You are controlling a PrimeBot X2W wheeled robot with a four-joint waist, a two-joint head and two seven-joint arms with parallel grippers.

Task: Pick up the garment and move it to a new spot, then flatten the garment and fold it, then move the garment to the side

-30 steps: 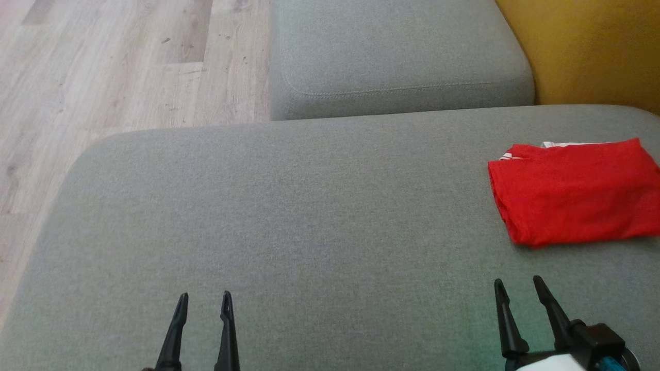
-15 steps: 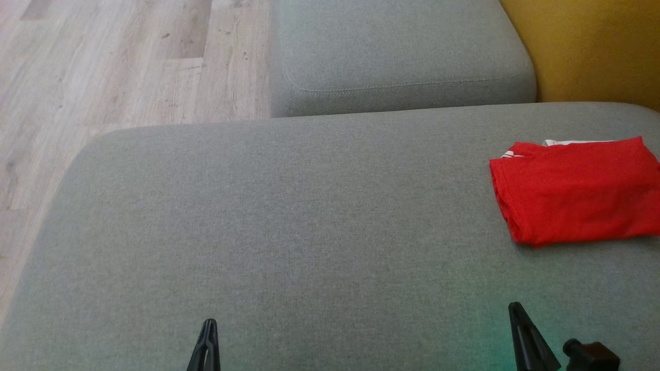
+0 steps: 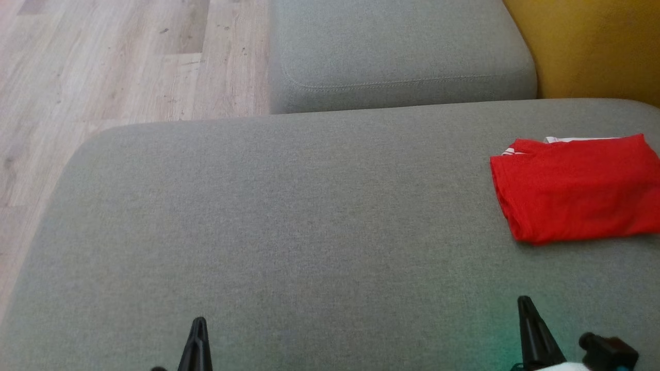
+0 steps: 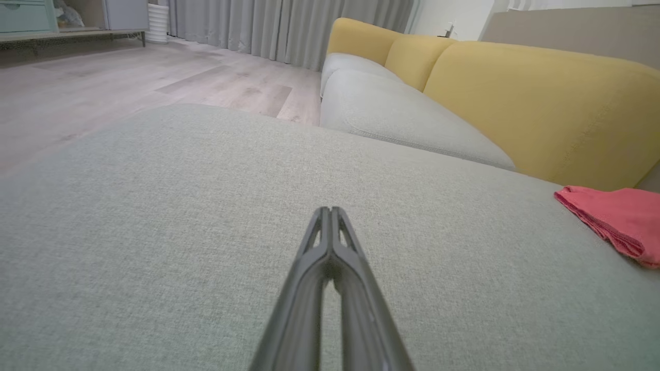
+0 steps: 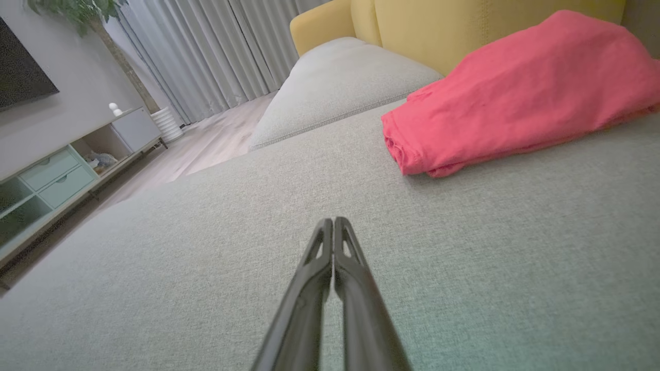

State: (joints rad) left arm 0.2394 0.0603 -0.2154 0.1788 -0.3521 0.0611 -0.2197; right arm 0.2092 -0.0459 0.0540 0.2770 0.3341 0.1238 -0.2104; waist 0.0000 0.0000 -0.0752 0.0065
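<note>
My left claw (image 3: 198,322) and right claw (image 3: 525,301) are pinched together, empty, at the frame's bottom edge. The folded red garment (image 3: 577,188) lies at right on the grey sofa cushion (image 3: 309,216), apart from both.

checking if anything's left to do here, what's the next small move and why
Probably just draw both arms back to rest. The red garment lies folded at the right side of the grey cushion, and the left gripper and right gripper are both shut on nothing, apart from it. Nothing seems left to handle.
</note>
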